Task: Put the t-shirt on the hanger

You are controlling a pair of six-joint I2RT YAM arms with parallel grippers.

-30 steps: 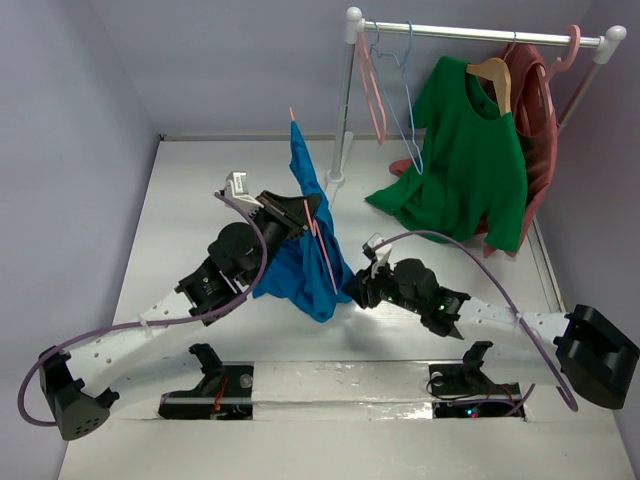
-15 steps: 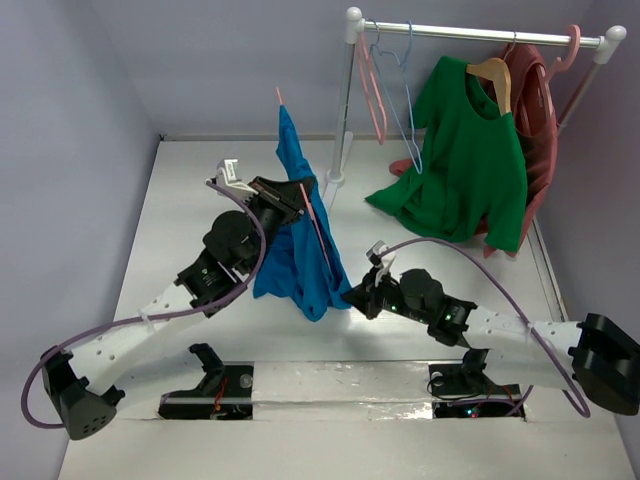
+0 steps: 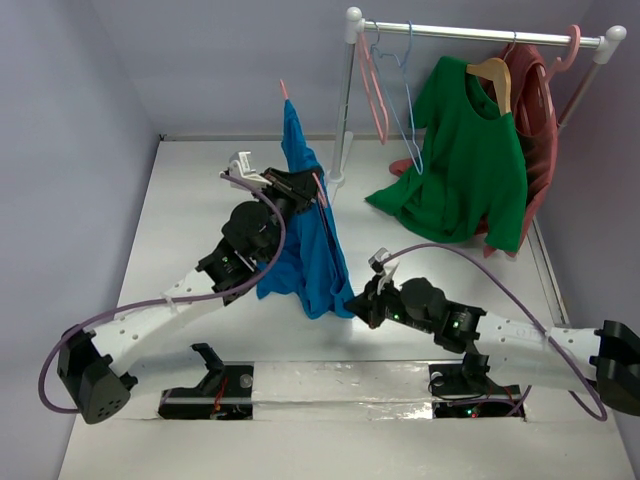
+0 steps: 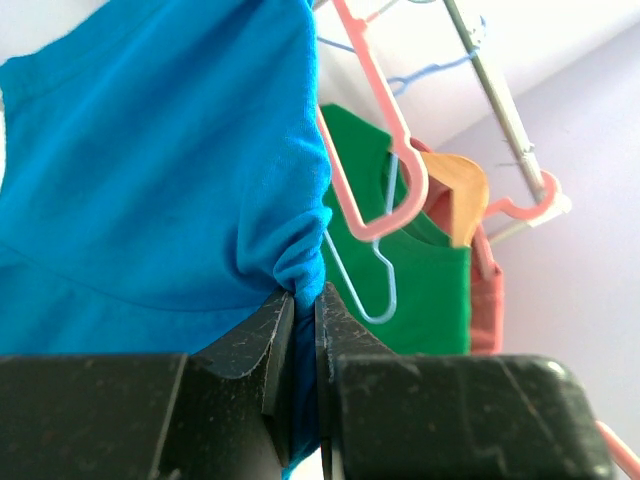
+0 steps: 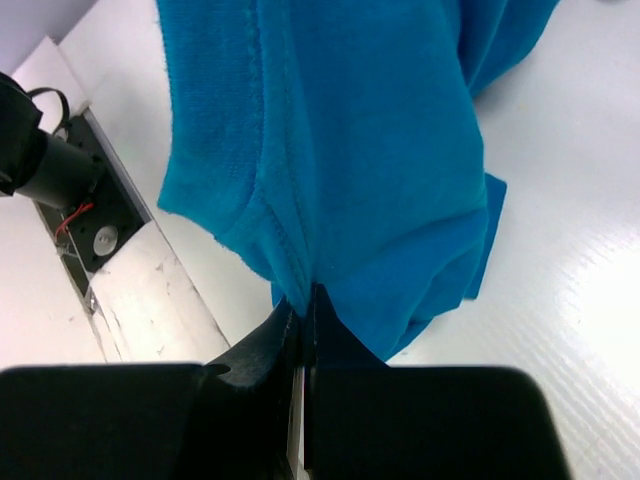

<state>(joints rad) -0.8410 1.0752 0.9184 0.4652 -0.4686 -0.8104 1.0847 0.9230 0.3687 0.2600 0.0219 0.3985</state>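
The bright blue t-shirt hangs in the air over the middle of the table, bunched and crumpled. My left gripper is shut on a fold near its top. One end of the pale-pink hanger pokes out above the cloth, and its hook shows beside the left fingers; the rest is hidden in the t-shirt. My right gripper sits low near the table, shut on the stitched lower hem of the t-shirt.
A white clothes rail stands at the back right. It carries a pink hanger, a light-blue wire hanger, a green t-shirt on a wooden hanger and a dark red garment. Its post stands just behind the blue cloth.
My right gripper has closed on the t-shirt's lower hem and drawn nearer the front. The left arm swung the top of the t-shirt left, then back right and a little higher.
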